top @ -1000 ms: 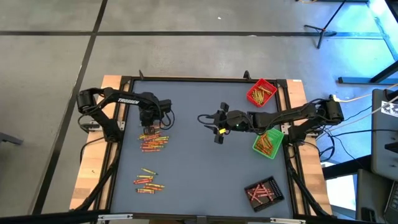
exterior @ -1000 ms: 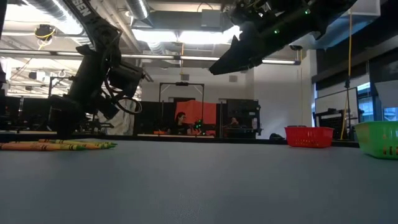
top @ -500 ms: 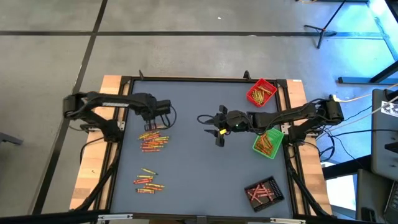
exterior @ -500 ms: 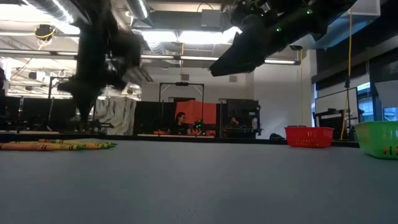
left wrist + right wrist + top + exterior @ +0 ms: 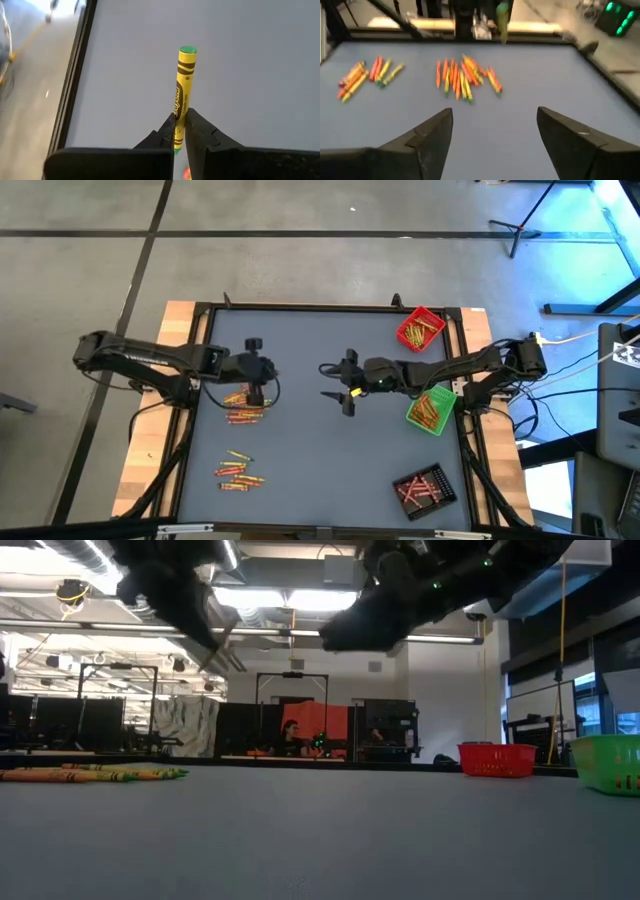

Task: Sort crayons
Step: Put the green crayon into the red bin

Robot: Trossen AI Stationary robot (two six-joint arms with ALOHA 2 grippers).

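Surface: one grey-blue matte surface (image 5: 320, 450) with a black rim and pale wooden side rails, filling the middle of the high view.
Room: grey floor with dark seams around it; the low view alone shows an open hall with ceiling lights, dark partitions and a seated person far back at centre.
Arms: two dark arms, the left arm (image 5: 140, 358) reaching in from mid-left, the right arm (image 5: 470, 365) from mid-right.
Trays: three square plastic trays at the right side of the high view, a red tray (image 5: 420, 328) upper right, a green tray (image 5: 431, 410) below it, a black tray (image 5: 423, 488) lower right; each holds small sticks, too small to count.
Left gripper: left gripper (image 5: 180, 131) sits above the larger crayon pile at centre-left; its fingers pinch one yellow-wrapped crayon with a green tip (image 5: 183, 90), seen in both wrist views, lifted off the surface.
Right gripper: right gripper (image 5: 343, 385) hangs over the surface at centre; its fingers (image 5: 432, 137) are spread wide with nothing between them.
Crayons: two loose piles of red, orange and yellow crayons, one at centre-left (image 5: 243, 407) and one at lower left (image 5: 236, 471); the right wrist view shows both piles as fanned rows.
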